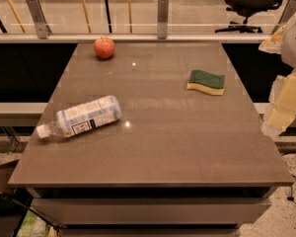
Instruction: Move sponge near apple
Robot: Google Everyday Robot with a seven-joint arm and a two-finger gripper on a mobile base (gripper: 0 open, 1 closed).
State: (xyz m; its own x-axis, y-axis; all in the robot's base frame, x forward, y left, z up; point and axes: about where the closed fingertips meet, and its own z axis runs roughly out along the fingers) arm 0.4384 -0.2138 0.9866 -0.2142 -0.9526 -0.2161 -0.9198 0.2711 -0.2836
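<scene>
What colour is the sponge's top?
Dark green sponge top, in camera view; gripper at far right.

the gripper (284,105) hangs at the right edge, just beside the right side of the table (153,152), blurred and partly cut off there. label print on the bottle (84,116) is too small to read. the chair (251,1) is cropped by the top edge.

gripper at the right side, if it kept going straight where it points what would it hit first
The gripper hangs at the right edge of view, pointing down. Straight on, it would probably meet the table near its right rim, or slip past to the floor; depth is unclear.
</scene>
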